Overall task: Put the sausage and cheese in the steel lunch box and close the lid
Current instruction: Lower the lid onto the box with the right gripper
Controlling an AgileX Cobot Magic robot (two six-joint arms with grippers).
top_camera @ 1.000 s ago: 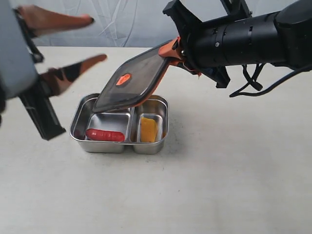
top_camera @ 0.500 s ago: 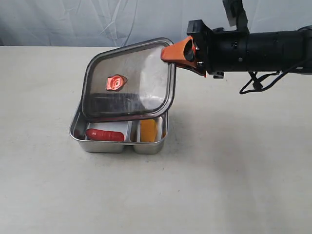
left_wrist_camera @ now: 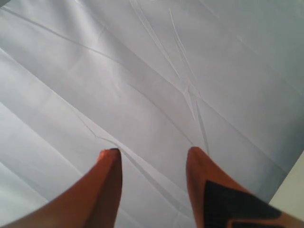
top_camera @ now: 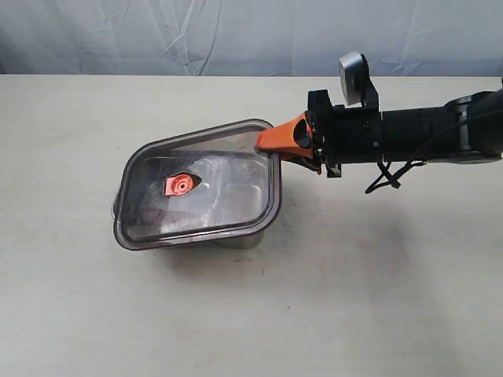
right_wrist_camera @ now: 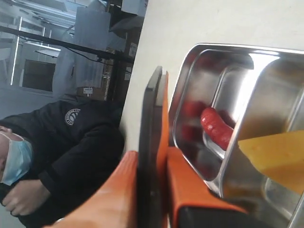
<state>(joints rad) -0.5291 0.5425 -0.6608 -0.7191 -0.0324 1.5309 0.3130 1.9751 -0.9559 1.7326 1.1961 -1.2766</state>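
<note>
Corner of lid [top_camera: 224,200] within right end effector [top_camera: 267,142]

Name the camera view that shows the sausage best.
Right wrist view: the sausage lies plainly visible in the steel lunch box. In the exterior view the dark lid covers it. The left wrist view misses it altogether.
</note>
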